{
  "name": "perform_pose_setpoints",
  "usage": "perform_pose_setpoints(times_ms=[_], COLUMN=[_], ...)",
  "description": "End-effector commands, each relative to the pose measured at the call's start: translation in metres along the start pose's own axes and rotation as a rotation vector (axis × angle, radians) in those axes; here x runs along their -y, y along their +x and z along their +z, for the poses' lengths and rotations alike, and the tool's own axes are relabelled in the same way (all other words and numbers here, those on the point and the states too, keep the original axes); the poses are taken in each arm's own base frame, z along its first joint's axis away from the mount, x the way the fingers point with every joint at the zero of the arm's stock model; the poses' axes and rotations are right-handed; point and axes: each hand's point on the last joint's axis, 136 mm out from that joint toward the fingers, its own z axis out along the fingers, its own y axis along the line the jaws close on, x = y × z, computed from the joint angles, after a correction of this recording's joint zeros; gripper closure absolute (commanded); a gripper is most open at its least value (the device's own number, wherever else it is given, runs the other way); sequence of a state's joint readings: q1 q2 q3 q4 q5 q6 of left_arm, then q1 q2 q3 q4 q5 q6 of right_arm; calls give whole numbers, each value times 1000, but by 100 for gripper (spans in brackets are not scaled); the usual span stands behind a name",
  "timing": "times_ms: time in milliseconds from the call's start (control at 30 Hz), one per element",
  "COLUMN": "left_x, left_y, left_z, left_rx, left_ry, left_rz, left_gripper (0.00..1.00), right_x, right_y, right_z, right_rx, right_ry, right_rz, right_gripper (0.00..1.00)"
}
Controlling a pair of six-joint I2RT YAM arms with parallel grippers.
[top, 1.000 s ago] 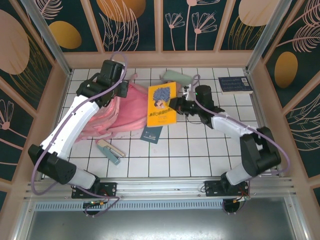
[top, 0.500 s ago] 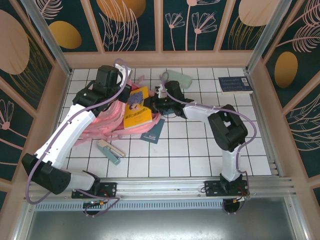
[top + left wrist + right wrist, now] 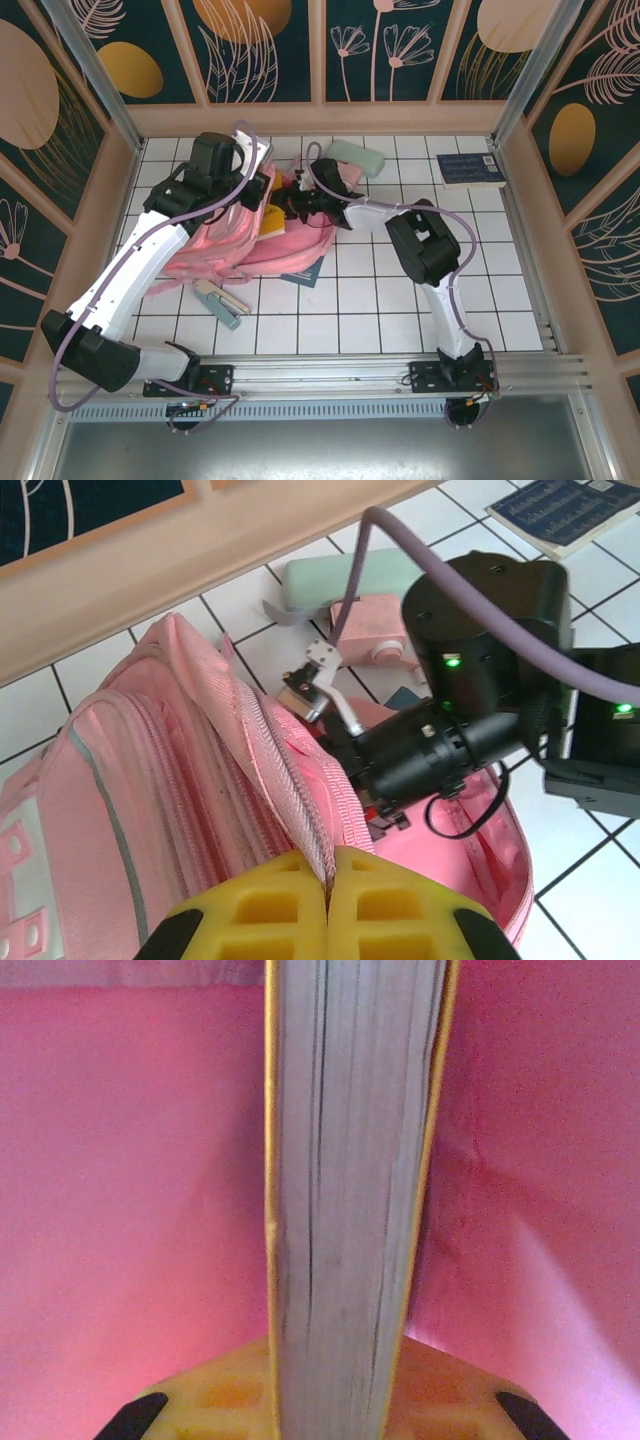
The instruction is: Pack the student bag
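Table (image 3: 400, 300): you work on flat white square tiles.
Student bag (image 3: 215, 240): one, soft pink fabric, lying on the table's left half. Its long axis runs near-left to far-right, and its mouth faces the right arm.
Books: three. A dark blue book (image 3: 470, 168) lies flat at far right, a small dark one lies at the bag's near edge, and a yellow book (image 3: 345, 1160) sits edge-on inside the pink lining.
Pencil case (image 3: 355, 157): one, mint-green, rounded, just beyond the bag.
Left tool (image 3: 328, 880): your yellow fingers are pinched together on the bag's mouth hem.
Right tool (image 3: 345, 1415): clamped on the yellow book, inside the bag.
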State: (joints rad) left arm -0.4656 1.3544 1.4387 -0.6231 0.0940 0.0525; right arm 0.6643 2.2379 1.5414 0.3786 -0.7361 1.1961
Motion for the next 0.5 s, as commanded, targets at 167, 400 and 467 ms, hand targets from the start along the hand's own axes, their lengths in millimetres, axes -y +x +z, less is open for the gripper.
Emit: perform_pose_setpoints(times_ms=[167, 400, 467], left_x=[14, 17, 17], left_y=[-72, -75, -75], left_z=[-16, -12, -11], left_rx=[233, 237, 236], left_ry=[72, 93, 97], left_rz=[24, 16, 11], left_gripper=[100, 100, 100], right_x=[-32, -42, -43], right_y=[8, -1, 0], right_z=[53, 86, 98], right_rx=[45, 124, 119], right_ry=[-57, -97, -108], right_rz=[-45, -46, -39], right_gripper=[100, 100, 96])
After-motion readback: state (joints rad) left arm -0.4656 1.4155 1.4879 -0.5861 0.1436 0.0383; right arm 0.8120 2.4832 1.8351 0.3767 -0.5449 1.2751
